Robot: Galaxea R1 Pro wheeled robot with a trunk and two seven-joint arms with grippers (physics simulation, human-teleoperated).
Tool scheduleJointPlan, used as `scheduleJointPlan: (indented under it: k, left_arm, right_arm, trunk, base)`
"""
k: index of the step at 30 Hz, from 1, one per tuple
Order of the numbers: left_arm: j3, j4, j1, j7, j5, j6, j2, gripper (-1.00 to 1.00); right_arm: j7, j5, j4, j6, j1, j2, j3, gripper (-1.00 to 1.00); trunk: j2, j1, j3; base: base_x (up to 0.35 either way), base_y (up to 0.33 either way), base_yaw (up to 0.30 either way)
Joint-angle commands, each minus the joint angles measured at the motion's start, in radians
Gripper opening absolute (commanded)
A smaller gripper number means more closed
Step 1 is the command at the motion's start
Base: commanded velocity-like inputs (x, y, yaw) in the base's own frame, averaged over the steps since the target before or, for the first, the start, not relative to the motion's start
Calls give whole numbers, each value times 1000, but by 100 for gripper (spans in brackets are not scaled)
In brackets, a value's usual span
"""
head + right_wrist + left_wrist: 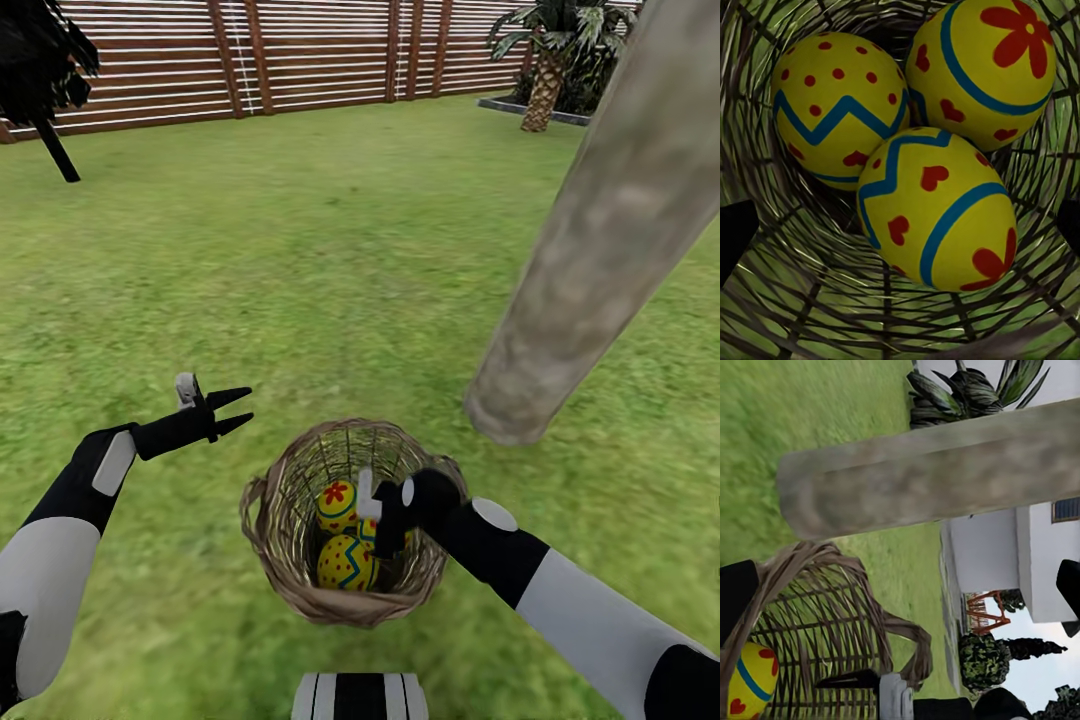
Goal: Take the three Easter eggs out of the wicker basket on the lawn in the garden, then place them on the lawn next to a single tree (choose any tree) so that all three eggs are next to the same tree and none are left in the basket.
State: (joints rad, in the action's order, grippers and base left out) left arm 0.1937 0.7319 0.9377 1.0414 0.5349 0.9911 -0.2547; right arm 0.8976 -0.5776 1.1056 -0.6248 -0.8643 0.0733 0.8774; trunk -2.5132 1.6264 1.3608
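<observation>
The wicker basket [330, 603] sits on the lawn [300, 260] just in front of me. In the right wrist view three yellow Easter eggs lie together in it: a dotted zigzag one [836, 105], a flower one [982, 67] and a heart one [937, 210]. My right gripper [378, 515] reaches down into the basket, open, its fingertips [735, 232] spread on either side of the heart egg without touching it. My left gripper [235, 410] hangs open over the grass left of the basket, holding nothing. The tree [600, 230] has a thick pale trunk that meets the grass just right of the basket.
A brown slat fence [300, 50] closes the far side of the garden. A dark narrow tree [45, 70] stands at the far left, a palm-like plant [548, 70] at the far right. A white house [1042, 562] shows beyond the trunk. Grass stretches wide ahead.
</observation>
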Motion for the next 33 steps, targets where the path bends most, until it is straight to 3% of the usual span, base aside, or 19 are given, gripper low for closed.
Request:
scheduleJointPlan:
  k: [1,13,19,27,33]
  left_arm:
    - [1,0,0,3,0,4,0,100]
    - [1,0,1,3,0,4,0,100]
    - [0,4,-10,5,-2,12,0,100]
    - [0,13,-38,6,-1,12,-10,100]
    - [-1,14,-39,6,-1,12,-11,100]
  right_arm:
    - [6,-11,2,-3,-1,0,2,100]
    - [-3,-16,3,-3,-1,2,1,100]
    - [-2,-10,2,-8,1,-7,6,100]
    - [-16,38,-8,-17,42,-52,-6,100]
    - [-50,73,-3,-20,47,-86,-39,100]
  trunk:
    - [-1,0,5]
    - [-3,6,51]
    - [-3,6,51]
    - [-3,6,51]
    - [-3,6,51]
  base:
    - [0,0,0]
    - [0,0,0]
    - [0,0,0]
    - [0,0,0]
    - [0,0,0]
